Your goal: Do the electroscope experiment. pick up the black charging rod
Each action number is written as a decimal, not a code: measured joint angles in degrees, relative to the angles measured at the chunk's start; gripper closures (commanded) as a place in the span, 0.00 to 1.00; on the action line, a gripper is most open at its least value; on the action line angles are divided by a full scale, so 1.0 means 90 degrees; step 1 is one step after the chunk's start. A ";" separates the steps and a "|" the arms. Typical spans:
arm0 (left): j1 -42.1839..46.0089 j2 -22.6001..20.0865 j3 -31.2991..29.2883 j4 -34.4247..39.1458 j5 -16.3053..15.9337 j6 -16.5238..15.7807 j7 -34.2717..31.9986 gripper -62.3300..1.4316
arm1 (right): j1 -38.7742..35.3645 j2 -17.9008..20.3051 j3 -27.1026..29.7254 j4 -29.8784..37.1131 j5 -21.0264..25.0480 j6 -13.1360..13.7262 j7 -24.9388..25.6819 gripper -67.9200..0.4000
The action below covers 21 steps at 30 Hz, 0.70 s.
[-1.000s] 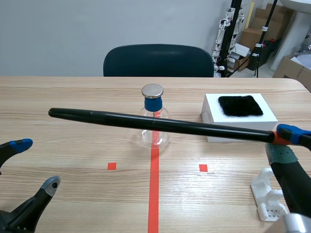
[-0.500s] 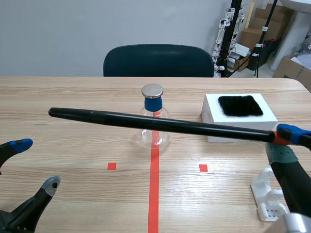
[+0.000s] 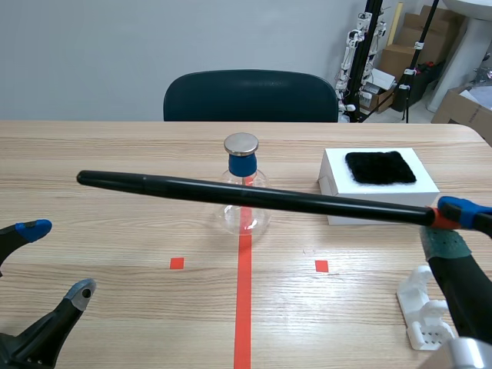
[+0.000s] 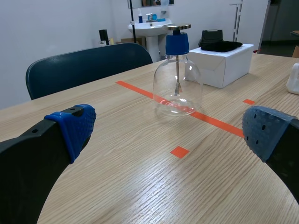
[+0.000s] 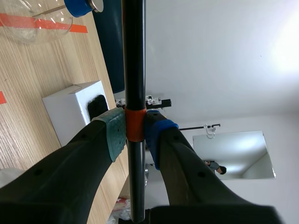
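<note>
The right tool (image 3: pixel 446 223) grasps the rod (image 3: pixel 254 198) aloft.
The grip sits on its orange band; it spans above the counter (image 3: pixel 115 238), crossing before the flask (image 3: pixel 244 211). The left tool (image 3: pixel 58 259) sits low, released.

Wooden table (image 3: pixel 115 138), glass flask (image 3: pixel 246 220), white box (image 3: pixel 336 175), white stand (image 3: pixel 419 309)

You are watching a pause: nothing is shifting over the last second. The right gripper (image 3: pixel 452 224) is not carrying the black charging rod (image 3: pixel 254 197) anywhere that you can make out, and the left gripper (image 3: pixel 58 259) is not travelling or changing its spread either.
</note>
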 measured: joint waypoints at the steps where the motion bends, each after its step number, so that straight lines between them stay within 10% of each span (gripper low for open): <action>1: 0.0000 0.0000 0.0000 0.0000 0.0000 0.0000 0.0000 0.00 | 0.0000 0.0000 0.0000 0.0000 0.0000 0.0000 0.0000 0.99; 21: 0.0000 0.0000 0.0000 0.0000 0.0000 0.0000 0.0000 0.00 | 0.0000 0.0000 0.0000 0.0000 0.0000 0.0051 0.0000 0.99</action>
